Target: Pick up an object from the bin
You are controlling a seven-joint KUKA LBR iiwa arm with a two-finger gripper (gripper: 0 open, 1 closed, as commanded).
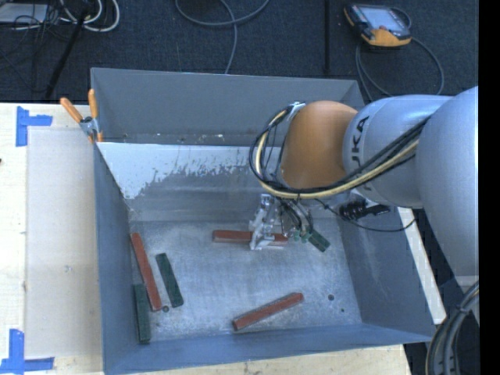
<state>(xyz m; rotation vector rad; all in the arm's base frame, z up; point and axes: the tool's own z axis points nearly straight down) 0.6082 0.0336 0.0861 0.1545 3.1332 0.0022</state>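
The pincer is hovering at the right end of the reddish-brown bar lying mid-bin near the far wall, spread or pressed together I cannot tell, and is likely needing a squarer, more central straddle before lifting.

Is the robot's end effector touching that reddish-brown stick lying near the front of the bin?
Apart. In the camera view, bare bin floor separates the end effector from the front reddish-brown stick.

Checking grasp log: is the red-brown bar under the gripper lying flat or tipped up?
Flat: the red-brown bar lies level along the bin floor, right end under the gripper. Lifted off it or not: cannot tell.
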